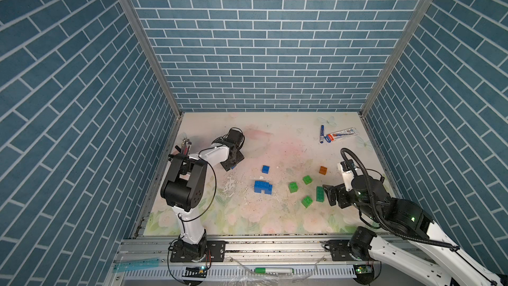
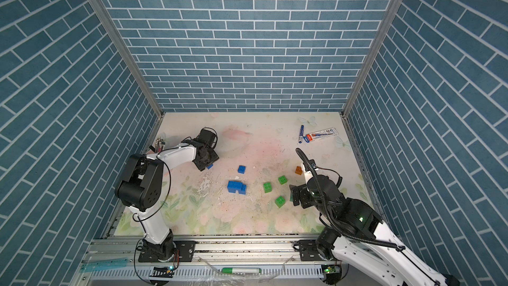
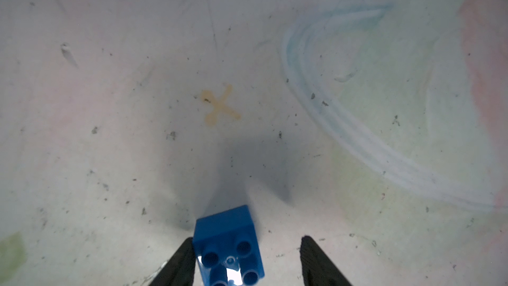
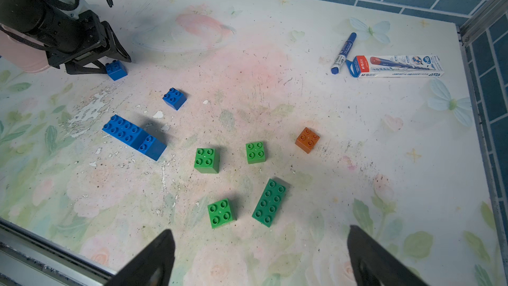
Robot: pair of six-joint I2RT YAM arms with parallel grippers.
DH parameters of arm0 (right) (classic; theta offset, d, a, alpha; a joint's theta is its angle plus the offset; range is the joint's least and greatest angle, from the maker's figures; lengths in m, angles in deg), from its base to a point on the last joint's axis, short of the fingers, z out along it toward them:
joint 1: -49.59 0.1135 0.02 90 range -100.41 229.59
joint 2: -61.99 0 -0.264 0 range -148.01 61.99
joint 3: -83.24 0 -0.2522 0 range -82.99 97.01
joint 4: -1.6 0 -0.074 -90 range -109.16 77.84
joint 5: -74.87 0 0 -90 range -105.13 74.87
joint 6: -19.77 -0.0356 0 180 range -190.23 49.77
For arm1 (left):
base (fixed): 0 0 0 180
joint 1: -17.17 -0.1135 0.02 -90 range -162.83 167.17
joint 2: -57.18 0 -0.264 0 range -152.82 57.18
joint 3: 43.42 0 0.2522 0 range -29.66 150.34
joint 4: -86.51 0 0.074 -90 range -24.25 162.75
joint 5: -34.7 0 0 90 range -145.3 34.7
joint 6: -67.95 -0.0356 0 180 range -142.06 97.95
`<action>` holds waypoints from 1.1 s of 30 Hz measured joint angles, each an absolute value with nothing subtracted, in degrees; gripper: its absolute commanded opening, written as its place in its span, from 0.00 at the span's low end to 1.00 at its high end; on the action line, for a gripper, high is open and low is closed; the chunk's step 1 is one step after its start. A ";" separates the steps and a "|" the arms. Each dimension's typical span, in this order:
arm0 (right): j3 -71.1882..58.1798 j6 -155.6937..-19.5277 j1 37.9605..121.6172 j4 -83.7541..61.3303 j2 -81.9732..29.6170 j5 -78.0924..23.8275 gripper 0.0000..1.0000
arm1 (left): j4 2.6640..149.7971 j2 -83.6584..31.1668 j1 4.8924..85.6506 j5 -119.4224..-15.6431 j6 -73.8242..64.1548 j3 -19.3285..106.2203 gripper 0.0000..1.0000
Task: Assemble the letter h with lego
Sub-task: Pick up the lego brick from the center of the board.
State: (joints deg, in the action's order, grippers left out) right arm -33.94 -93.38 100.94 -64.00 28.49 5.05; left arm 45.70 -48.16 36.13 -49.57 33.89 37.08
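Observation:
My left gripper (image 3: pixel 247 239) stands low over a small blue lego brick (image 3: pixel 228 232) at the table's left. One finger (image 3: pixel 181 260) touches the brick's side; the other finger (image 3: pixel 316 260) is a gap away, so the jaws are open around it. In the right wrist view the same brick (image 4: pixel 116 70) rests on the table. My right gripper (image 4: pixel 260 230) hangs open and empty beside a long dark green brick (image 1: pixel 319 194). A blue stepped stack (image 1: pixel 263 187), a loose blue brick (image 1: pixel 265 169), three green squares (image 1: pixel 293 187) and an orange brick (image 1: pixel 323 170) lie mid-table.
A blue marker pen (image 1: pixel 321 133) and a pen box (image 1: pixel 342 135) lie at the back right. A holder with pens (image 1: pixel 186 144) stands by the left wall. A green marker (image 1: pixel 272 271) rests on the front rail. Brick-pattern walls close in three sides.

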 measured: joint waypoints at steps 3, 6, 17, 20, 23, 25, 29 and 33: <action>-33.94 -93.38 100.94 -64.00 28.47 5.05 0.96 | 45.85 -48.31 35.96 -49.13 33.91 36.64 0.59; -33.94 -93.41 100.94 -64.00 28.43 5.05 0.96 | 45.90 -48.53 35.89 -48.89 33.93 36.14 0.58; -34.09 -93.38 100.94 -63.97 28.40 5.07 0.95 | 45.98 -48.90 35.83 -48.65 33.76 35.97 0.50; -34.09 -93.38 100.94 -63.97 28.40 5.07 0.95 | 46.14 -48.90 35.83 -48.60 33.63 35.97 0.46; -34.09 -93.38 100.94 -63.97 28.36 5.07 0.95 | 46.16 -48.90 35.83 -48.50 33.17 35.97 0.45; -34.09 -93.41 100.94 -63.97 28.23 5.07 0.95 | 46.16 -48.90 35.83 -48.47 32.97 35.97 0.45; -34.11 -93.41 100.94 -63.95 27.73 5.07 0.94 | 46.16 -48.90 35.83 -48.50 32.60 35.97 0.43; -34.11 -93.41 100.94 -63.95 27.75 5.07 0.94 | 46.12 -48.88 35.85 -48.45 32.29 35.97 0.32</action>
